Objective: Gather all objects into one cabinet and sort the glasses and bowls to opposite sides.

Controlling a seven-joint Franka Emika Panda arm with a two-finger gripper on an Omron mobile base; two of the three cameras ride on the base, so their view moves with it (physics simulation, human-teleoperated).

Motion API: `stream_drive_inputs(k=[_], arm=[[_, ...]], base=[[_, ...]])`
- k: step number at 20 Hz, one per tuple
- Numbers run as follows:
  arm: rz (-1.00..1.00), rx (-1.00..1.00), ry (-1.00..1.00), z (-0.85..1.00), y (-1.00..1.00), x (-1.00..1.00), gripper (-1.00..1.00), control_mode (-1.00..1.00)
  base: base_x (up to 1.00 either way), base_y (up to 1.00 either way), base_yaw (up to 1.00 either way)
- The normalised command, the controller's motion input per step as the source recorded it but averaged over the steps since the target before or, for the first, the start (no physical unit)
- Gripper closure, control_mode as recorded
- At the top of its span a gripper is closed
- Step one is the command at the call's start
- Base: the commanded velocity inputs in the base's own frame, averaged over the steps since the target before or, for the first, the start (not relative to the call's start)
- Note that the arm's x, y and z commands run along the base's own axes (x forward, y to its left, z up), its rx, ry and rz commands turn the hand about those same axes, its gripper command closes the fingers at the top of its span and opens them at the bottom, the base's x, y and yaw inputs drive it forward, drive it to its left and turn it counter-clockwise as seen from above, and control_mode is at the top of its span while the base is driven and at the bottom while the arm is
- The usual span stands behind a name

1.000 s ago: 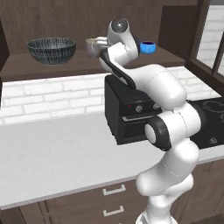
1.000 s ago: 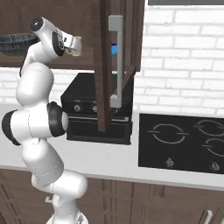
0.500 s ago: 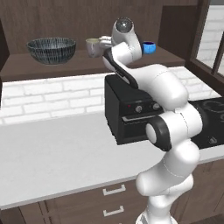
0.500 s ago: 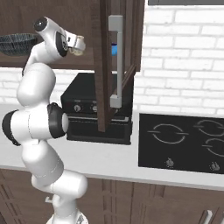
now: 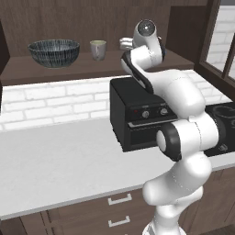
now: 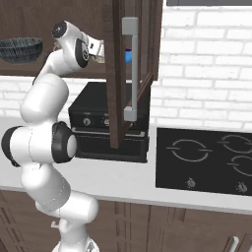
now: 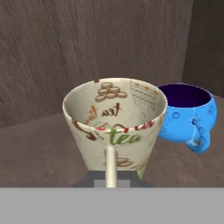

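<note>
My gripper [image 7: 111, 183] is clamped on the handle of the beige cup [image 7: 115, 126], the one printed with "tea", which sits low and central in the hand view with its mouth open toward me. From the left base view my hand is up at the shelf, top centre of the frame, right of the grey cup [image 5: 97, 49] and the large dark patterned bowl [image 5: 53, 51], which stand apart from each other on the shelf [image 5: 69, 71] at upper left. Just behind and to the right of my cup in the hand view is the small bright-blue mug [image 7: 188, 116]; the two look to be touching or nearly so, though I cannot tell which. That closeness is my main worry: if I swing the cup sideways toward the right of that frame, its flared rim could knock the blue mug along the shelf or off it. My hold is also on the thin handle only, so I judge the cup could pivot or slip if I move fast or tilt it. In the right base view the open cabinet door [image 6: 116, 74] with its grey bar handle [image 6: 130, 69] hangs just right of my hand, and a wide swing that way could strike it.
</note>
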Motion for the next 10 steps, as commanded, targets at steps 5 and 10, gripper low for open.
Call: stream_drive_inputs(k=[5, 10], arm=[[-0.05, 0.00, 0.00, 0.00, -0.39, 0.05, 1.00, -1.00], [-0.01, 0.00, 0.00, 0.00, -0.07, 0.04, 1.00, -1.00]], base=[[0.00, 0.00, 0.00], [0.00, 0.00, 0.00]])
